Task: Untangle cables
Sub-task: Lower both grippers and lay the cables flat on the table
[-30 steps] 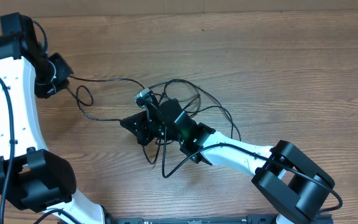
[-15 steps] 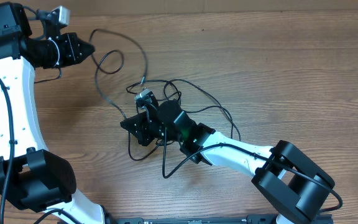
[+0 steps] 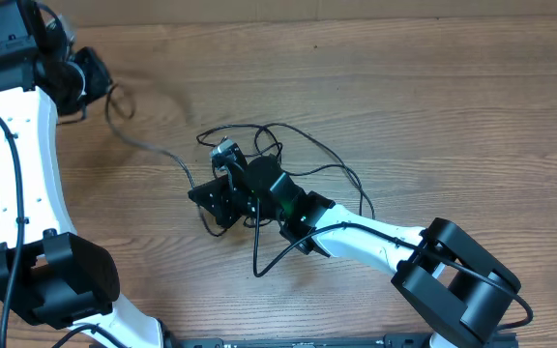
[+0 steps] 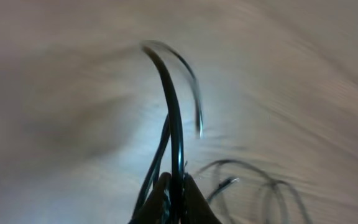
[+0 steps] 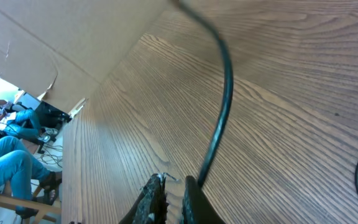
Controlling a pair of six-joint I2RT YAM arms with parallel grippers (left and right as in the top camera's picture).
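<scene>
Thin black cables (image 3: pixel 277 145), tangled loops, wood-grain table (image 3: pixel 453 87)

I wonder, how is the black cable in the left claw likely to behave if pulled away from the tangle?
Probably floppy: the black cable arches from the left claw and hangs in the air across to the right claw. Likely light, as a fingertip pinch holds it up. It may tug the tangle along, since loops cross there.
</scene>
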